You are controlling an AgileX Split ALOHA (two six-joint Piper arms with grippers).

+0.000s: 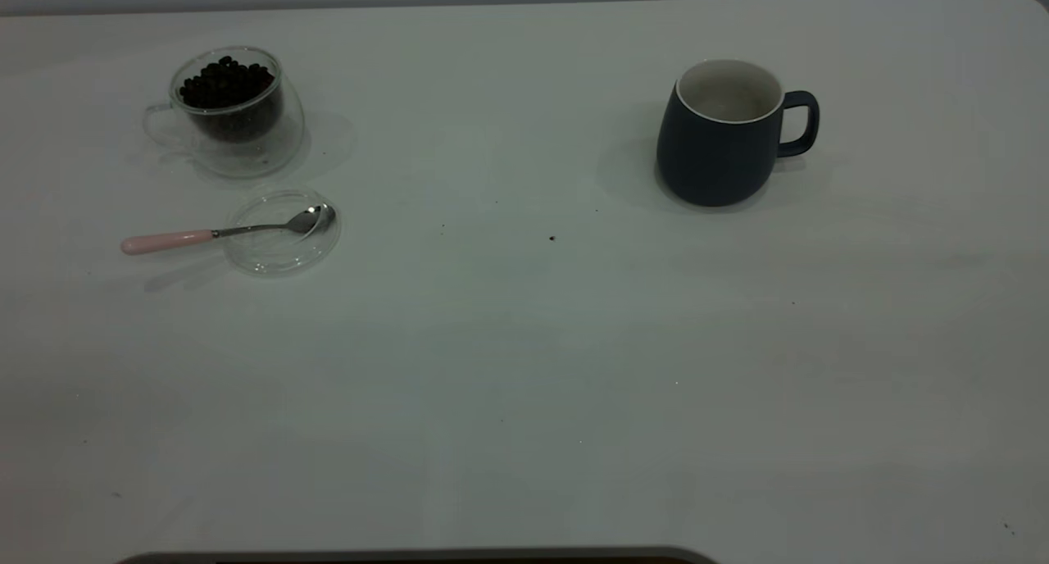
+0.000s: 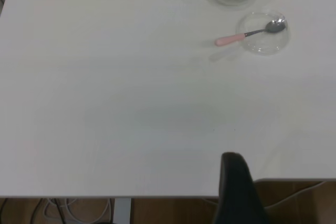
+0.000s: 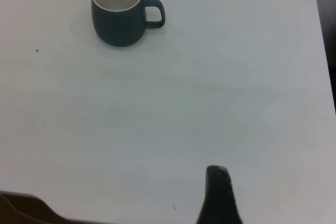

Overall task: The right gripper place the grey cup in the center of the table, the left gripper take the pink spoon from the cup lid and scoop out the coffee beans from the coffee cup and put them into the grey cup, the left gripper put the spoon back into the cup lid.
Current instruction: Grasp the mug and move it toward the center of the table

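Grey cup (image 1: 725,134) handling has not begun, I judge: nothing on the counter (image 1: 524,367) looks touched, so the step in hand is the very first one, the right arm fetching that cup.

Of the right gripper (image 3: 219,198) only one dark fingertip shows in its wrist view, high over the near edge of the counter, so I cannot tell how far its jaws stand open; it holds nothing that can be seen. The left gripper (image 2: 237,190) is the same: a single black tip near the counter's edge, jaws' opening not readable, nothing in them. Neither arm appears in the exterior view.

Outward from the right gripper, the grey cup stands upright on the far right part of the counter, well apart from the gripper, its handle turned away from the middle and its white inside empty. On the far left stands the coffee cup (image 1: 233,109), heaped with coffee beans (image 1: 225,83). Just in front of it lies the cup lid (image 1: 283,232), with the pink spoon (image 1: 225,234) resting its bowl in the lid and its handle sticking out past the rim toward the left.

The next move calls for the right gripper to reach across to the grey cup, take its body or rim, and carry it to the bare middle.
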